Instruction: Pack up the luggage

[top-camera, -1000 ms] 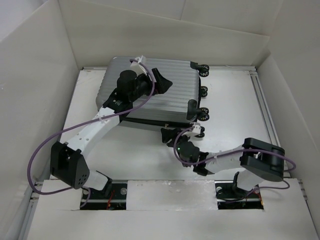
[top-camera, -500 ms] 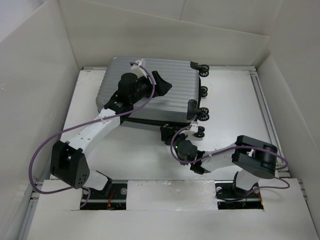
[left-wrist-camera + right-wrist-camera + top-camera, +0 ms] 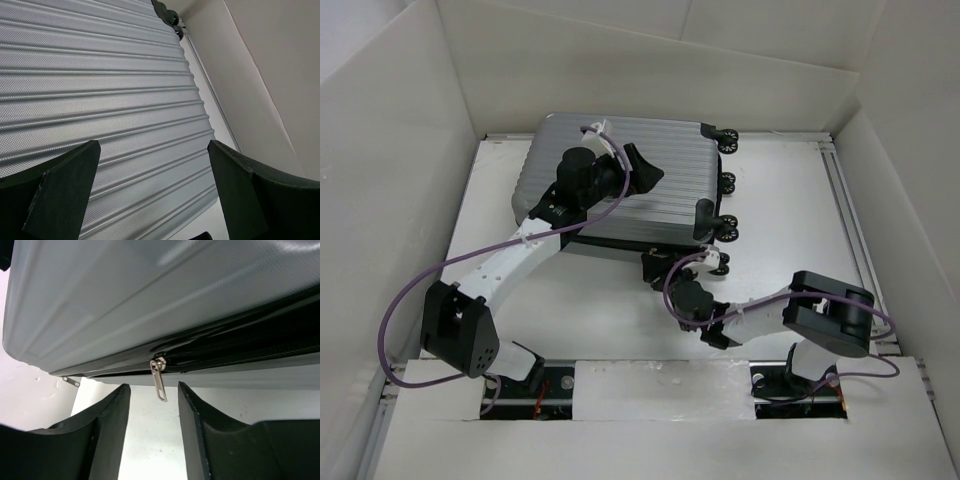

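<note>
Luggage (image 3: 670, 185): silver-grey ribbed hard case, lying flat in the upper middle of the top view on the white table (image 3: 790, 230), shell closed over, black wheels (image 3: 728, 228) lined up along its right-hand end. In the left wrist view, ribbed shell (image 3: 100, 90) filling most of the frame. In the right wrist view, smooth side of the case (image 3: 125, 300) across the upper half, with a dark zipper seam running below it.

Left gripper (image 3: 642, 166): poised over the top shell, left of centre in the top view. Released, jaws spread wide (image 3: 152, 150), nothing between them. Contact with the shell not clear.

Right gripper (image 3: 656, 266): at the near edge of the case, centre of the top view, close to the nearest wheel. Released, fingers (image 3: 110, 430) parted to either side of a small metal zipper pull (image 3: 159, 382) hanging from the seam, a gap visible on both sides, no grasp.

Second metal pull (image 3: 71, 382): lower left of the right wrist view, under the corner of the case.

White panel walls (image 3: 400, 150): around the table on the left, far and right sides
</note>
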`<action>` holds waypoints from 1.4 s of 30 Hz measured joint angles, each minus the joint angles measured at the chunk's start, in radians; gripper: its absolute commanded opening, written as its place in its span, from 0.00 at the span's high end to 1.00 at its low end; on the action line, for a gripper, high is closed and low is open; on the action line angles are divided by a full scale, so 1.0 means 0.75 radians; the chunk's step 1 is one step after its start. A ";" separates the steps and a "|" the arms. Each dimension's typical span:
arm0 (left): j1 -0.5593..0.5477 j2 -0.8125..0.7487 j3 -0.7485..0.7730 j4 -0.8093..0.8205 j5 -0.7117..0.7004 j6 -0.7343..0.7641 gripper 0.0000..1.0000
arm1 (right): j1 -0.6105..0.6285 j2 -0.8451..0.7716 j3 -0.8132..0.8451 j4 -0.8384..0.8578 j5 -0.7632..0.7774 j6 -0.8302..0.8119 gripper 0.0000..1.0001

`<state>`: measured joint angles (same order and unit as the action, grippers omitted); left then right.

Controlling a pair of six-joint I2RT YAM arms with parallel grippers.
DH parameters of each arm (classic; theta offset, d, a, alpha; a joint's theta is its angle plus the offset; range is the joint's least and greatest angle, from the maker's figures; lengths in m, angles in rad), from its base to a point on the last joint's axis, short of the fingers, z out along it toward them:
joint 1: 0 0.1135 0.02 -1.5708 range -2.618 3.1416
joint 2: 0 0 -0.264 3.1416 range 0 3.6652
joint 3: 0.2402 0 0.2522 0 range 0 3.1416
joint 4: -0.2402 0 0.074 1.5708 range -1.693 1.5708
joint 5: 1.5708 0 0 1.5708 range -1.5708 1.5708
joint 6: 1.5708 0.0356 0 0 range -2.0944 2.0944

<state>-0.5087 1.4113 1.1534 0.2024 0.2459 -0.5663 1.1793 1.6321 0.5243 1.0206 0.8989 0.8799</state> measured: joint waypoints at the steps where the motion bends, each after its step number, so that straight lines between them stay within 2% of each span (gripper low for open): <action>1: 0.000 0.000 0.000 0.000 0.000 0.000 0.13 | -0.001 0.005 0.007 -0.004 0.000 0.001 0.52; 9: 0.000 0.000 0.000 0.001 0.000 -0.001 0.14 | -0.024 0.051 0.048 -0.004 -0.026 -0.007 0.58; 13: 0.000 0.000 -0.002 0.008 0.000 -0.001 0.14 | -0.046 0.060 0.048 0.003 -0.045 -0.010 0.65; 20: 0.000 -0.001 -0.027 0.026 0.000 -0.005 0.15 | -0.054 0.063 0.046 0.003 -0.052 -0.032 0.86; 25: 0.000 -0.001 -0.038 0.029 0.001 -0.010 0.21 | -0.054 0.063 0.043 0.024 -0.060 -0.039 0.99; 32: 0.000 -0.010 -0.043 0.011 -0.094 0.010 0.21 | -0.054 0.010 -0.002 0.015 -0.081 -0.036 1.00; 36: -0.001 -0.027 -0.069 0.006 -0.120 0.016 0.21 | -0.048 -0.094 -0.023 -0.134 -0.047 -0.029 1.00; 42: -0.019 -0.047 -0.174 0.141 -0.156 0.017 0.21 | 0.015 -0.313 -0.012 -0.550 0.064 0.023 1.00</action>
<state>-0.5228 1.3758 1.0225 0.3080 0.1287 -0.5533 1.1904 1.3975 0.5156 0.6079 0.9470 0.8970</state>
